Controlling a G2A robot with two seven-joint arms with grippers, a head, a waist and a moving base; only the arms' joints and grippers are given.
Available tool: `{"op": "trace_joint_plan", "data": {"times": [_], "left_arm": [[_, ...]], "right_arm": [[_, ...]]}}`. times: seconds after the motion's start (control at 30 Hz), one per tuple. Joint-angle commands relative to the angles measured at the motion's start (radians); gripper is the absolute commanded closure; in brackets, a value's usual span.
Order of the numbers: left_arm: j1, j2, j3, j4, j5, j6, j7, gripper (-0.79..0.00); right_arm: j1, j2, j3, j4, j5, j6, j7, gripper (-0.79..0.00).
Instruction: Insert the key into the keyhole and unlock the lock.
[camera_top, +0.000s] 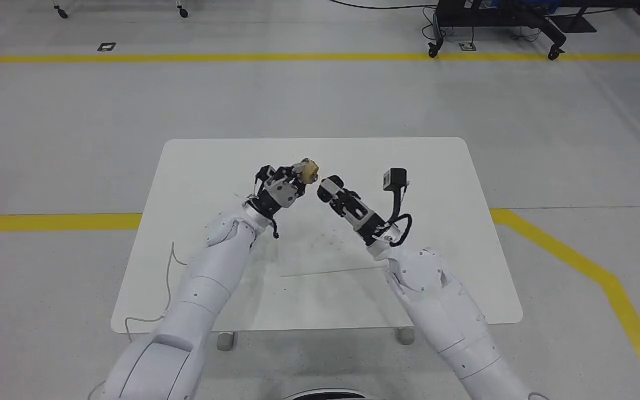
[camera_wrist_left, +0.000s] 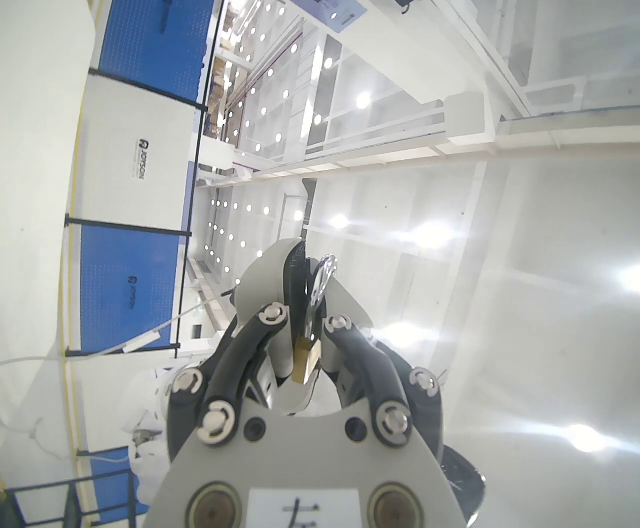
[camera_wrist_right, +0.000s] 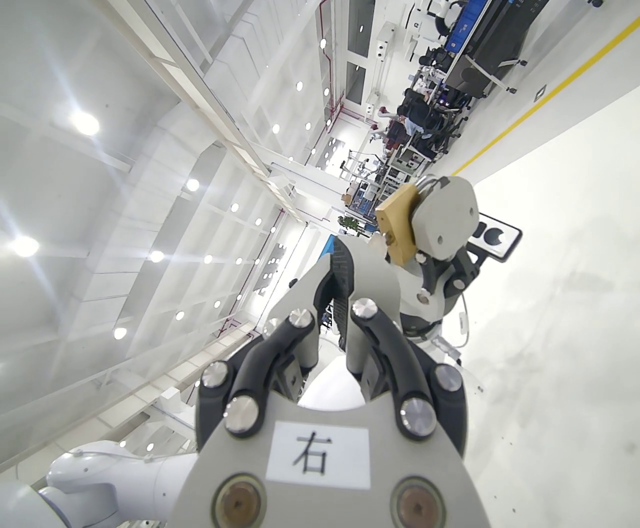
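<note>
Both arms stretched forward, forearms angled inward, wrists converging. Left pincer (camera_top: 296, 180) tilted upward, fingers (camera_wrist_left: 265, 280) closed on brass lock (camera_wrist_left: 306, 361); shackle pinched between pads, lock body sticking out beside fingers. Right pincer (camera_top: 326, 189) also tilted upward, tip facing left pincer, near it, narrow gap between the two. Right fingers (camera_wrist_right: 375, 280) pressed together, pads meeting; whether anything sits between them cannot be told. Left elbow lower and farther out than right.

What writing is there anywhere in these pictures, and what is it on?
"左": white sticker on the left gripper.
"右": white sticker on the right gripper.
Wall panels: a brand logo, not read out.
Black plate: marks partly hidden, unreadable.
</note>
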Motion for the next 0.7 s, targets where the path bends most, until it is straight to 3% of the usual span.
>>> {"op": "trace_joint_plan", "data": {"times": [0.0,0.3,0.47,0.67], "left_arm": [[0.014,0.001,-0.002,-0.020,0.020,-0.064,0.017,0.000],[0.059,0.004,0.003,-0.089,0.112,-0.209,0.074,0.000],[0.073,0.007,0.002,-0.109,0.142,-0.245,0.092,0.000],[0.079,0.009,0.002,-0.122,0.167,-0.261,0.104,0.000]], "right_arm": [[-0.008,0.002,0.004,-0.008,0.018,0.009,0.019,-0.274],[0.016,0.002,0.007,0.024,0.161,0.082,0.113,-0.209],[0.032,0.003,0.016,0.041,0.247,0.132,0.168,-0.219],[0.036,0.005,0.021,0.046,0.291,0.175,0.192,-0.145]]}}
